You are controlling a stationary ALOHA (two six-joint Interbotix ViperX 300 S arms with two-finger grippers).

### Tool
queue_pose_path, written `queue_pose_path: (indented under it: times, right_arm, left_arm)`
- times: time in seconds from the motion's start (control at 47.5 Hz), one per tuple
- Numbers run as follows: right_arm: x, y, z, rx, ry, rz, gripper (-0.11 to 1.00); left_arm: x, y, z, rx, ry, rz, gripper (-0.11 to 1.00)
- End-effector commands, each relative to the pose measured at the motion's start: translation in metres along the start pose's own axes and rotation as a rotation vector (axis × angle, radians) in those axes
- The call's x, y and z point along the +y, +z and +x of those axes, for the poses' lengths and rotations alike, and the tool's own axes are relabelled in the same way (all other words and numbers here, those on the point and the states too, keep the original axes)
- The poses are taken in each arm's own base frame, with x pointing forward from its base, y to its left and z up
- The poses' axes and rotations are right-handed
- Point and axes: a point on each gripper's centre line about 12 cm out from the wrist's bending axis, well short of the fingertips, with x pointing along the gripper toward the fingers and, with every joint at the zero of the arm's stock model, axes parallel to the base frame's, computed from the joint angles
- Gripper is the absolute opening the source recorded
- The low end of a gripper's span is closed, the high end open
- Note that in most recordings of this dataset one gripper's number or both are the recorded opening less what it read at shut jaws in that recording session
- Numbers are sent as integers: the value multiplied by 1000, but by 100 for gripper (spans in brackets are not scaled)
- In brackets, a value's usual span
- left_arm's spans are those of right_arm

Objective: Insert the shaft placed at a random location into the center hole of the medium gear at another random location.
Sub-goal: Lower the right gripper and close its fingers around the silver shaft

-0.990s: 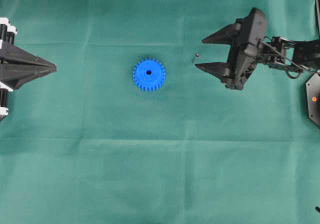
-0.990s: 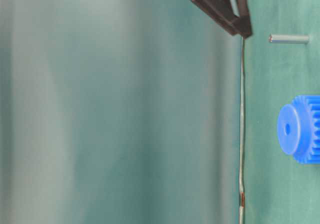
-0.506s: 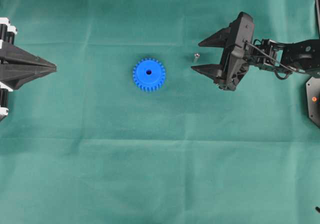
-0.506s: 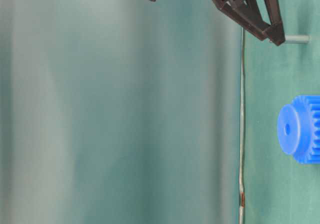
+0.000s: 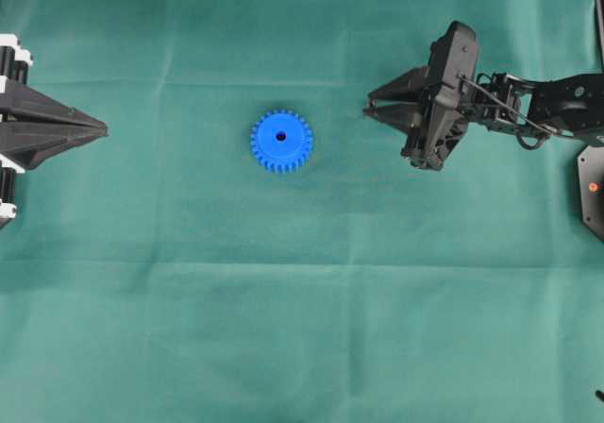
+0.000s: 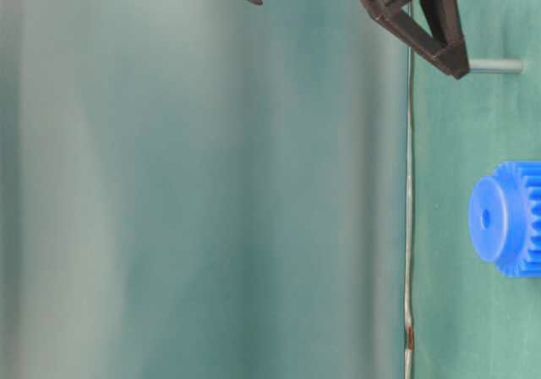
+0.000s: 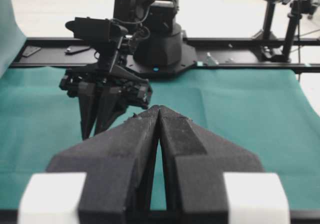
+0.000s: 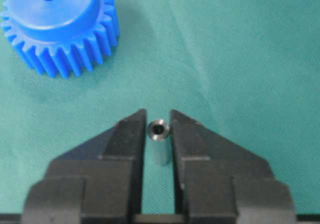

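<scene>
The blue medium gear (image 5: pixel 280 141) lies flat mid-table with its center hole (image 5: pixel 280 137) facing up; it also shows in the right wrist view (image 8: pixel 55 24) and the table-level view (image 6: pixel 507 218). The shaft (image 8: pixel 159 144) stands upright on the cloth between the fingers of my right gripper (image 8: pixel 157 113), with thin slivers of cloth showing on both sides. In the overhead view the right gripper (image 5: pixel 370 109) sits to the right of the gear, and its tips hide the shaft. The shaft's lower part shows in the table-level view (image 6: pixel 499 66). My left gripper (image 5: pixel 102 128) is shut and empty at the left edge.
Green cloth (image 5: pixel 302 329) covers the table. The right arm's black base plate (image 5: pixel 593 192) sits at the far right edge. In the left wrist view the right arm's base and a black rail (image 7: pixel 240 41) stand behind the cloth.
My right gripper's jaws have narrowed from wide open to closely flanking the shaft, after moving left and lower onto it. The shaft, gear and left gripper have not moved.
</scene>
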Motion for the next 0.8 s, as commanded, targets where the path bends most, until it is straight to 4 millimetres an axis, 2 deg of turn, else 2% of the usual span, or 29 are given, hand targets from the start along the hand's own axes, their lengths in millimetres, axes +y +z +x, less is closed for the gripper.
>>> queue_pose_path:
  times: [0.0, 0.464, 0.78]
  right_arm:
    - [-1, 9, 1, -25, -2, 10, 14]
    - [0, 11, 1, -31, -2, 10, 12]
    - [1, 41, -14, -64, 6, 5, 12]
  left_arm:
    - [0, 9, 2, -20, -2, 0, 0]
    - [0, 7, 2, -11, -2, 1, 0]
    - [0, 8, 2, -11, -2, 1, 0]
